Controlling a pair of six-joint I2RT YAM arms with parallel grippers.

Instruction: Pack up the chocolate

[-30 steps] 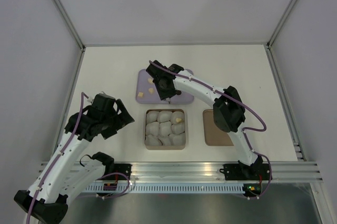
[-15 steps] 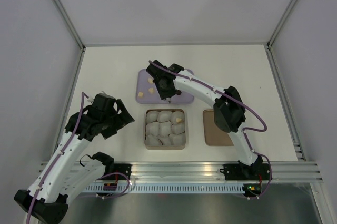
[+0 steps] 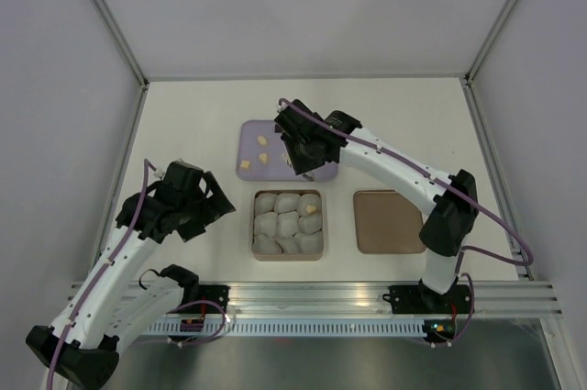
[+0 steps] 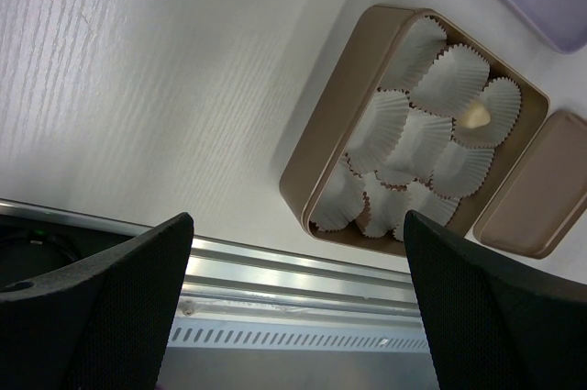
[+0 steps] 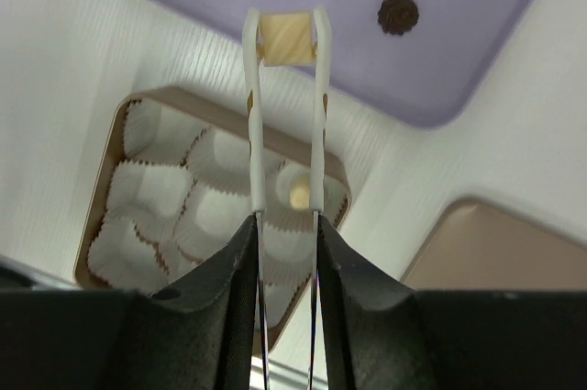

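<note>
Though small, chocolate inside right gripper.

A lilac square tray on the white desk carries three pale cream-yellow chocolate cubes at its left, the right gripper above its right part. Nearer, a tan square box of white paper cups holds one pale cube; a flat brown square lid lies right of it, the left gripper on its left.

Right tool, arm outstretched, pinches a chocolate; left tool hovers, spread wide.
</note>
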